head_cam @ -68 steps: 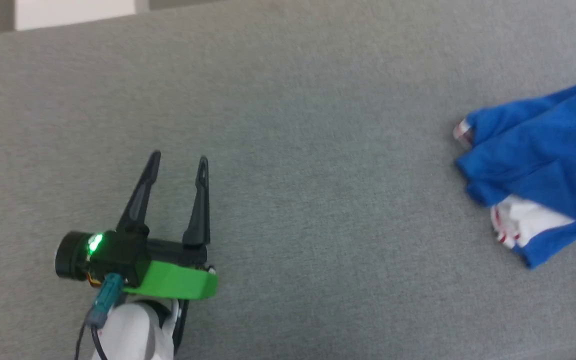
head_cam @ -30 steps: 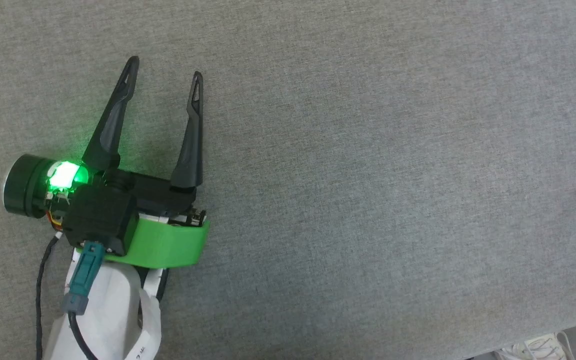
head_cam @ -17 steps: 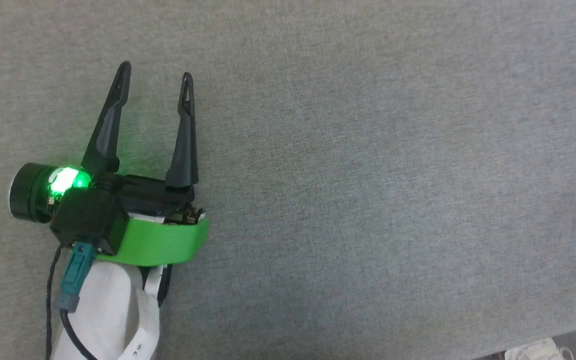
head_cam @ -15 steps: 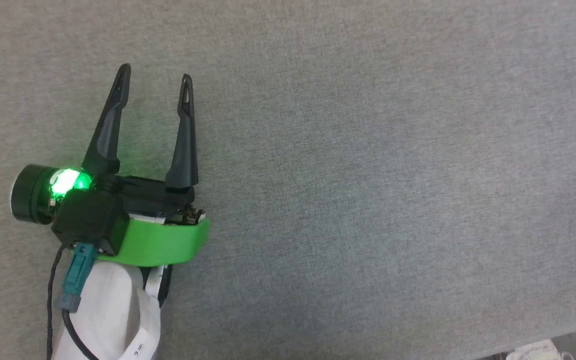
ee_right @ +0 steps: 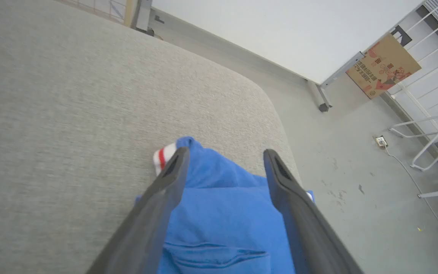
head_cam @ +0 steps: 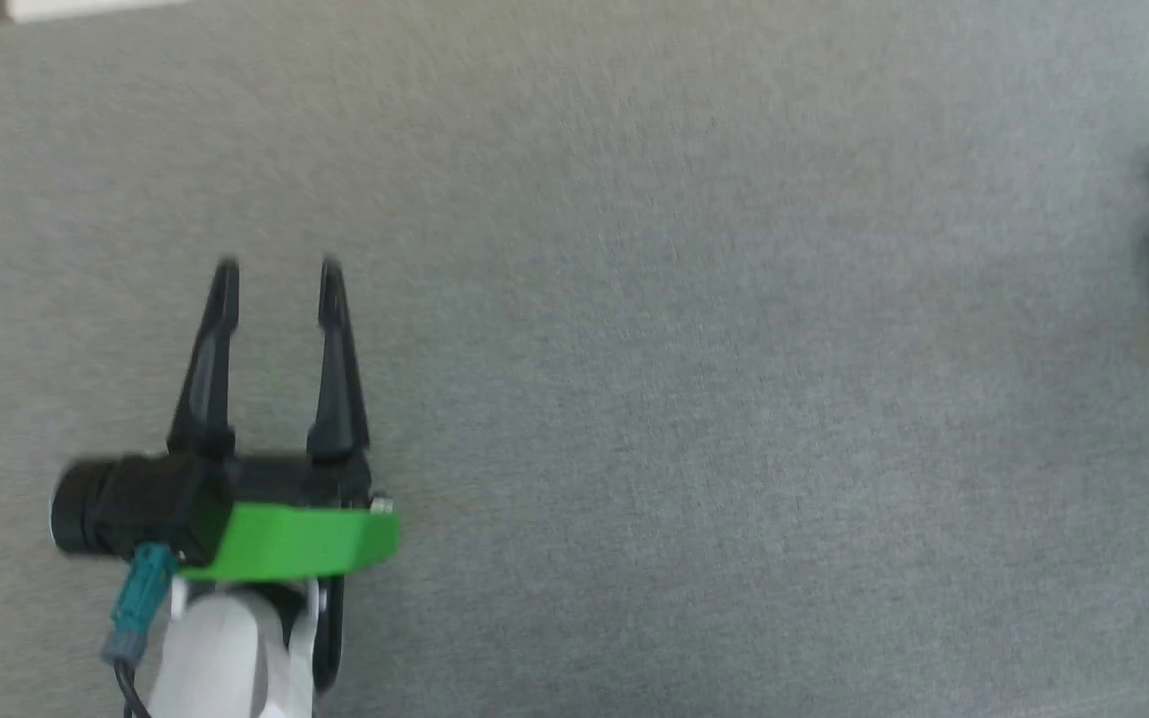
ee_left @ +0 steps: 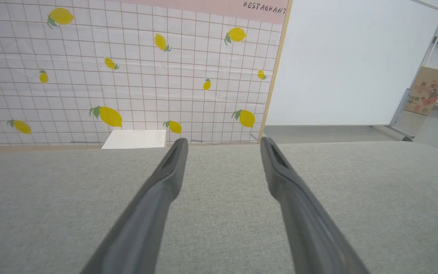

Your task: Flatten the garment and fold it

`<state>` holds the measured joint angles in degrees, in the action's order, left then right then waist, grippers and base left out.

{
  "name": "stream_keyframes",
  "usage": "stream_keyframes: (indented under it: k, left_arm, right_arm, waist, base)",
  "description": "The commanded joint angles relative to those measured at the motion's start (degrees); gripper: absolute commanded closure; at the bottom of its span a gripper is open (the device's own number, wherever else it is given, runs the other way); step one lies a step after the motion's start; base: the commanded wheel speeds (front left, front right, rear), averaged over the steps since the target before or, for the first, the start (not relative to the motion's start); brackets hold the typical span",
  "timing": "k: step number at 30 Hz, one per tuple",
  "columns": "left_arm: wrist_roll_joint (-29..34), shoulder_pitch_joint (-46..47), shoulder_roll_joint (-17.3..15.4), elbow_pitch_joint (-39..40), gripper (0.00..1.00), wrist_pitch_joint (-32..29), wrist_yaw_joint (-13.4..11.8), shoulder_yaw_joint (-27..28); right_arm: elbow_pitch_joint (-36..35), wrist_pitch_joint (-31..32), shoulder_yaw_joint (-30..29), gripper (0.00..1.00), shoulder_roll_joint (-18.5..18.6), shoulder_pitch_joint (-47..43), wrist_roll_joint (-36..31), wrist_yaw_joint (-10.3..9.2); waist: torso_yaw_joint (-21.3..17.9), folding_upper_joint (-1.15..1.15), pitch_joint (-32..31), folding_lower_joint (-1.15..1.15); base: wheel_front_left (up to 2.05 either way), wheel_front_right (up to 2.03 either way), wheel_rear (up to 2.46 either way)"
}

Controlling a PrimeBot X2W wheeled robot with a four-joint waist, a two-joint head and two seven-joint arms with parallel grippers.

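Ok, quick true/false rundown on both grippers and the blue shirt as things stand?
1. The left gripper is open, with nothing between its fingers. True.
2. The garment is spread flat mid-table. False: it lies bunched up near a rounded corner of the table.
3. The right gripper has its fingers apart above the garment. True.
4. The left gripper touches the garment. False: bare table separates them, and the garment is at the head view's right edge.
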<state>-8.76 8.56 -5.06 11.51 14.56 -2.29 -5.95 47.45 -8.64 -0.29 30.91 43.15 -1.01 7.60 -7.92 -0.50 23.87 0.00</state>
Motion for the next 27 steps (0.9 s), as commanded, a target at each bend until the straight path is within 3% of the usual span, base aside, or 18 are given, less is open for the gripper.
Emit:
stream_keyframes:
  k: [1,9,15,20,27]
  left_arm:
    - [-0.22,-1.88,0.33,-0.75,0.0,0.42,-0.48,0.53]
    - [0.64,-7.09,-0.01,-4.2,0.0,0.43,-1.61,1.32]
    - [-0.03,-8.85,0.04,-5.4,0.0,0.31,-1.93,1.19]
    - [1.01,-9.4,-0.14,-5.76,0.0,0.37,-3.05,1.2]
    - [1.59,-10.73,0.18,-6.85,0.0,0.42,-2.38,-0.75]
  right_arm:
    - [-2.18,-1.01,-0.28,0.0,-1.92,-3.01,1.54,-0.11]
    - [-20.3,-2.61,-2.04,0.0,-8.87,-16.36,8.45,-0.11]
    - [-34.2,0.16,-3.87,0.0,-13.61,-24.6,9.01,-0.11]
    - [-42.12,1.01,-4.52,0.0,-17.77,-30.98,8.37,-0.11]
    - [-48.51,-2.25,-7.42,0.0,-24.86,-39.91,4.7,-0.11]
  waist:
    - [2.37,0.5,-6.61,0.0]
    - [4.44,0.5,-12.98,0.0]
    - [5.93,0.5,-15.84,0.0]
    - [7.12,0.5,-17.43,0.0]
    - [8.51,0.5,-18.15,0.0]
  base:
    - [0.0,0.0,0.0]
    - [0.0,0.0,0.0]
    - [0.0,0.0,0.0]
    - [0.0,0.0,0.0]
    - [0.0,0.0,0.0]
